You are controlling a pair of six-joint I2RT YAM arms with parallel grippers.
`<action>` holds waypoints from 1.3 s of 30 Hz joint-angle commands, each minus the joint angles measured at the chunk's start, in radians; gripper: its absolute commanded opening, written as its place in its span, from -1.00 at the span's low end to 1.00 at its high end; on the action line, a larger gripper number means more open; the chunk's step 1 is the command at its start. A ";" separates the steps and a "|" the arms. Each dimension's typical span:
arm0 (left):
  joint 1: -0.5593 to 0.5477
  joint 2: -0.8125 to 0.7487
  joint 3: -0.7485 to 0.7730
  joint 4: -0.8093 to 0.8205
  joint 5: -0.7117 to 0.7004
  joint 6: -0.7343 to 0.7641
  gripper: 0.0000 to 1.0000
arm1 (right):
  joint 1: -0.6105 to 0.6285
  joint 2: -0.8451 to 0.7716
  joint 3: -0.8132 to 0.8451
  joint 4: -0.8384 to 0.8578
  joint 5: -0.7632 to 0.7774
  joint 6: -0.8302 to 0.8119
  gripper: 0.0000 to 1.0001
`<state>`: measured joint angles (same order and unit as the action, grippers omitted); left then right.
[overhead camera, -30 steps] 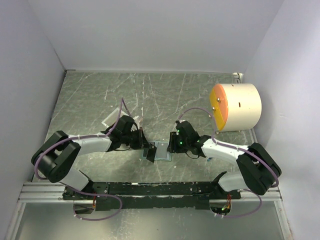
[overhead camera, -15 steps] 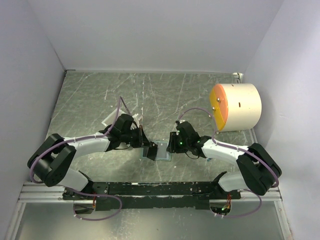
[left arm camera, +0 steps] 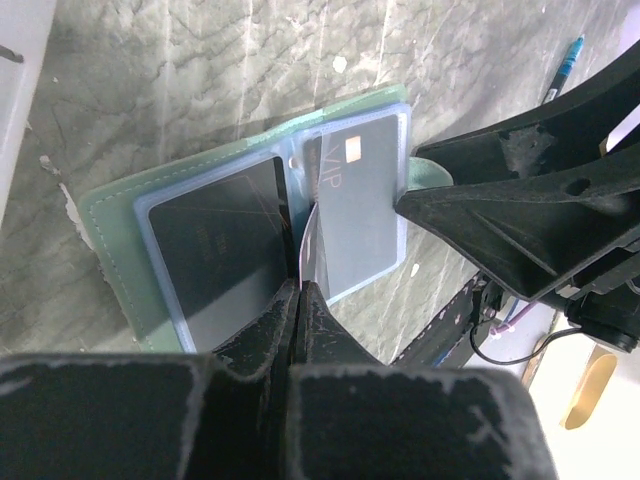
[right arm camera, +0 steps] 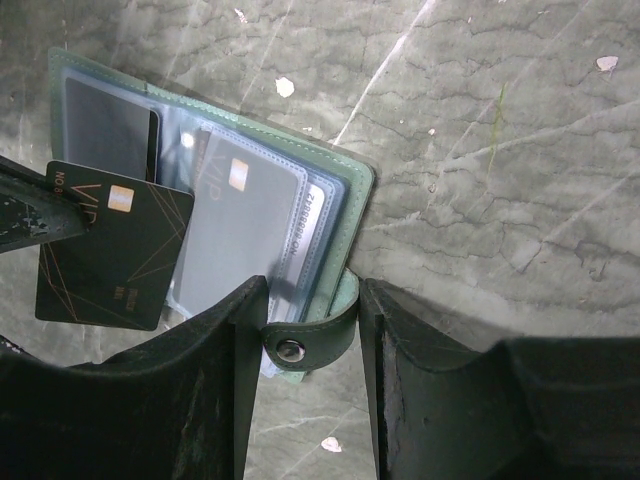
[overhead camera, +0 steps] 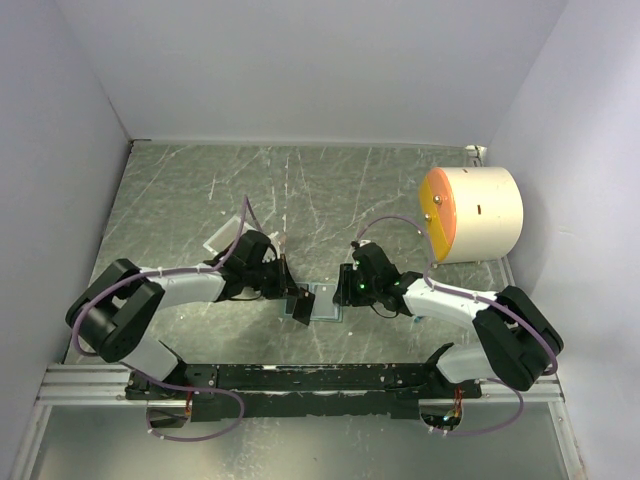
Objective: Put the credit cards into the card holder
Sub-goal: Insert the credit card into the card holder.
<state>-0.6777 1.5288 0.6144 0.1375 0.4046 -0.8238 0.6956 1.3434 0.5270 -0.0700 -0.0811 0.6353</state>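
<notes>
Two arms meet over the middle of a grey, marble-patterned table (overhead camera: 330,190), and the biggest thing around is a cream cylinder with an orange end face (overhead camera: 480,212), parked well off to the right. Between the arms lies the pale sage-green folding card holder (left arm camera: 110,215), open flat on the table with its clear light-blue pockets facing up.

The right gripper (right arm camera: 310,300) sits at the card holder's edge with its fingers about half spread. The strap fills the gap between them and looks like it touches both, so I'd call that a grip on the tab.

The left gripper (left arm camera: 300,290) is pressed tight together, pinching a black credit card with a gold chip (right arm camera: 105,250) by one edge. That card hangs tilted over the open pockets near the fold.

Already in the pockets: a dark card (left arm camera: 215,245) on one side and a card with a chip (left arm camera: 355,205) on the other.

Smallest bits: the green snap tab (right arm camera: 300,345) and a teal pen (left arm camera: 565,65) lying beyond the right arm.
</notes>
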 commanded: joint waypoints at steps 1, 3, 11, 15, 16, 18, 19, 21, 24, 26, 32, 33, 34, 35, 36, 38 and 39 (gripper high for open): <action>-0.003 0.024 0.013 0.016 -0.029 0.000 -0.86 | 0.003 0.009 0.003 0.019 -0.003 0.007 -0.17; -0.003 0.029 0.016 0.017 -0.035 -0.006 -0.86 | 0.003 0.007 0.004 0.020 -0.005 0.007 -0.17; -0.013 0.036 -0.011 0.104 -0.044 -0.067 -0.86 | 0.004 0.002 -0.009 0.021 -0.005 0.007 -0.17; -0.018 0.055 -0.006 0.116 -0.058 -0.076 -0.86 | 0.004 0.001 -0.018 0.030 -0.015 0.013 -0.17; -0.019 0.058 -0.004 0.117 -0.062 -0.077 -0.86 | 0.004 -0.001 -0.018 0.030 -0.015 0.015 -0.17; -0.021 0.058 0.000 0.113 -0.078 -0.077 -0.86 | 0.004 -0.005 -0.018 0.030 -0.015 0.014 -0.17; -0.022 0.056 0.001 0.113 -0.087 -0.077 -0.86 | 0.003 -0.007 -0.018 0.029 -0.014 0.013 -0.17; -0.024 0.054 -0.003 0.115 -0.110 -0.077 -0.86 | 0.003 -0.006 -0.018 0.027 -0.013 0.013 -0.17; -0.024 0.060 -0.011 0.129 -0.128 -0.082 -0.86 | 0.004 -0.004 -0.017 0.031 -0.015 0.014 -0.18; -0.026 0.070 -0.013 0.140 -0.128 -0.089 -0.86 | 0.003 -0.006 -0.019 0.034 -0.016 0.016 -0.18; -0.039 0.078 -0.011 0.146 -0.153 -0.091 -0.86 | 0.003 -0.006 -0.028 0.041 -0.016 0.018 -0.18; -0.039 0.077 -0.012 0.148 -0.158 -0.093 -0.86 | 0.002 -0.004 -0.030 0.042 -0.017 0.019 -0.17; -0.041 0.077 -0.012 0.151 -0.161 -0.094 -0.86 | 0.003 -0.004 -0.029 0.042 -0.017 0.020 -0.17; -0.043 0.078 -0.013 0.153 -0.165 -0.097 -0.86 | 0.003 -0.004 -0.030 0.043 -0.018 0.021 -0.17; -0.048 0.080 -0.012 0.156 -0.168 -0.098 -0.86 | 0.003 -0.006 -0.031 0.044 -0.018 0.022 -0.18; -0.058 0.085 -0.012 0.158 -0.176 -0.104 -0.86 | 0.002 -0.008 -0.029 0.044 -0.014 0.023 -0.18; -0.064 0.088 -0.012 0.160 -0.181 -0.106 -0.86 | 0.004 -0.010 -0.028 0.043 -0.014 0.023 -0.18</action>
<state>-0.7185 1.5906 0.6140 0.2810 0.2863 -0.9287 0.6952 1.3430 0.5148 -0.0410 -0.0853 0.6495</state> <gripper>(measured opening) 0.068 0.414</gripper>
